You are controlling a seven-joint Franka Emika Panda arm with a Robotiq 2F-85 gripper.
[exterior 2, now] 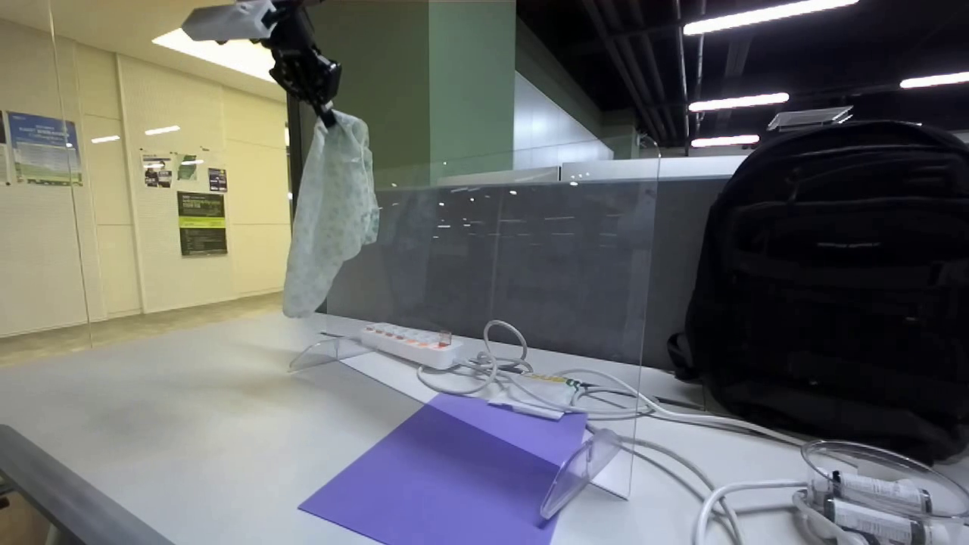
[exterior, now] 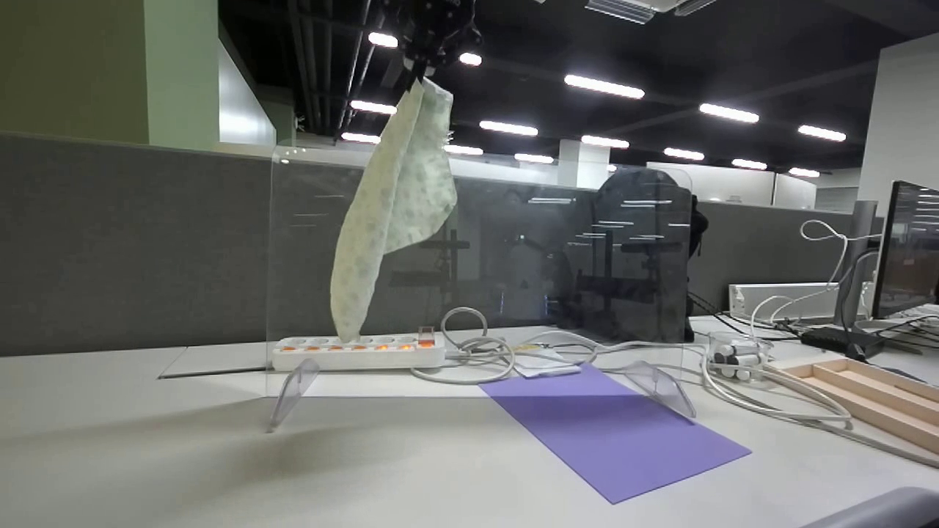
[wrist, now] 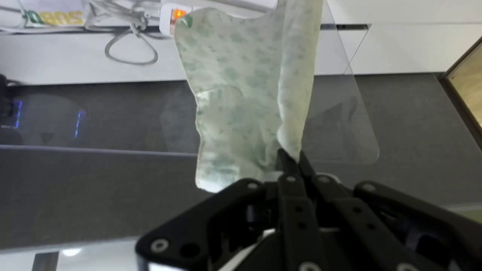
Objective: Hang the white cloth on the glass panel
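The white cloth hung in the air over the desk, its upper edge pinched tightly between the jaws at the end of the robot arm. The fabric was cream with faint green spots and fell in a long fold. In both exterior views its top was above the top edge of the glass panel. In the wrist view, which stood upside down, the cloth covered part of the panel's edge; whether the 2 touched could not be told.

The panel stood upright on 2 small clear feet, facing the desk's back edge, where a grey partition rose. A white power strip with orange lights lay between panel and partition; in an exterior view the cloth's lower tip hung apart from it.

A purple sheet lay flat on the desk, reaching partly behind the panel. A black backpack stood at the back edge. Small bottles lay in a clear dish, near a pale wooden tray. A monitor stood beyond the tray.
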